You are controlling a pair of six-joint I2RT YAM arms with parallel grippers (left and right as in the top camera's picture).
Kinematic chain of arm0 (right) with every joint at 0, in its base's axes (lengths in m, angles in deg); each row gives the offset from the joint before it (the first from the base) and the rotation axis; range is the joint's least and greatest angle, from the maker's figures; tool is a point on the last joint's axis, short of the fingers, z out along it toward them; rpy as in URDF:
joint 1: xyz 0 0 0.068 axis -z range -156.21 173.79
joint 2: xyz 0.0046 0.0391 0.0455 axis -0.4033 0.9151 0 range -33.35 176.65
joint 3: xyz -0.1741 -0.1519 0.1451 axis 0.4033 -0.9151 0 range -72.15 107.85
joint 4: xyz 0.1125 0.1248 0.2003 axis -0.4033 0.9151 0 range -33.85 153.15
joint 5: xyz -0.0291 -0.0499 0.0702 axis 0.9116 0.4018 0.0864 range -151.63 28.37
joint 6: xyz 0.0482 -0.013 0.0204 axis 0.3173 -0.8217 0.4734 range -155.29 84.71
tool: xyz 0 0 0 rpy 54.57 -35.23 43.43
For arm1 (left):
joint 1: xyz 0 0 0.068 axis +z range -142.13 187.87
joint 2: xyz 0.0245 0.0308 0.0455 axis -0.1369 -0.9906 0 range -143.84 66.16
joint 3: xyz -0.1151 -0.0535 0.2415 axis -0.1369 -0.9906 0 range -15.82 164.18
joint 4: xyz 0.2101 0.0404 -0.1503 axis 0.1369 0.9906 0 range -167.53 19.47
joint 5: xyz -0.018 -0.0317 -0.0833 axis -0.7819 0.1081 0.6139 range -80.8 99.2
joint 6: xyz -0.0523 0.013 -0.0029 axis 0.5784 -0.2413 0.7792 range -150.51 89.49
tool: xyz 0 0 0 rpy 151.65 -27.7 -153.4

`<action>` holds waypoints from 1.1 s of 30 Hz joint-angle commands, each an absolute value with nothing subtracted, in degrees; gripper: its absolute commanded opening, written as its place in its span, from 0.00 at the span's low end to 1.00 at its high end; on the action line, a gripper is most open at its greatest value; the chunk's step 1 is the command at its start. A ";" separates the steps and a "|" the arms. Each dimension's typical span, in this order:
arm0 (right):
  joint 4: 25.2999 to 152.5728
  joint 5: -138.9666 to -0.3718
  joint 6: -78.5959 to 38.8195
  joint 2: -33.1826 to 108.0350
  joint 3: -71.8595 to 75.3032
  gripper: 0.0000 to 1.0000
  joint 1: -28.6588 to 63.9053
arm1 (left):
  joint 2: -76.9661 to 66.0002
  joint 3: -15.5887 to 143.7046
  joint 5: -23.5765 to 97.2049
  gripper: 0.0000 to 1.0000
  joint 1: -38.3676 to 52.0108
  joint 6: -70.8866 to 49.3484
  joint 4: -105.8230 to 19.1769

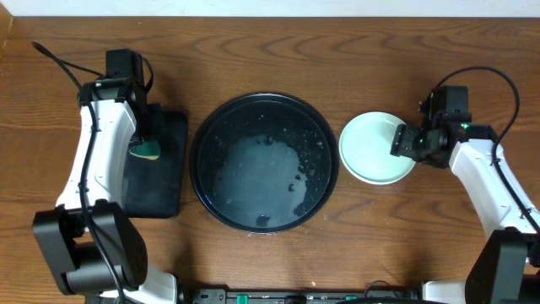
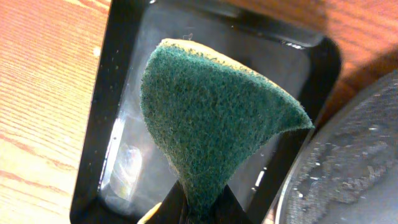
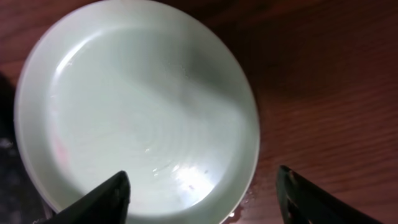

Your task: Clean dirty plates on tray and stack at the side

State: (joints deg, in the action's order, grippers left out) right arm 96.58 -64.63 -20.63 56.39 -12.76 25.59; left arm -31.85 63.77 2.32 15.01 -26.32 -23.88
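The table (image 1: 253,51) is seen as brown wood with visible grain and a dull sheen. The tray (image 1: 195,160) is shown as glossy black, its floor filmed with water. The plate (image 1: 371,148) is seen as smooth and glossy, with a faint reddish smear. The sponge (image 2: 211,118) is faced with a rough, fibrous green scouring layer and backed by yellowish foam. The sponge tray (image 2: 102,124) is seen as glossy black with wet highlights. The arm shells (image 1: 94,160) are finished in smooth white plastic
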 commanded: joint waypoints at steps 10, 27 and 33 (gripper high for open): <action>111.72 -66.49 -24.85 55.73 5.86 0.99 25.57 | -39.70 63.49 2.56 0.70 16.49 -28.31 -23.18; 128.62 -68.83 -24.63 43.97 30.19 0.99 25.57 | -25.56 64.65 2.54 0.74 16.47 -28.13 -19.16; 129.32 -68.76 -24.65 32.63 31.35 0.99 25.57 | -25.56 64.60 2.54 0.74 16.47 -28.13 -19.16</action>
State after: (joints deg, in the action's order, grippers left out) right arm 128.75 -67.98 -24.02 36.93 30.72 25.59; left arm -25.41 63.84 2.83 16.34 -27.94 -19.40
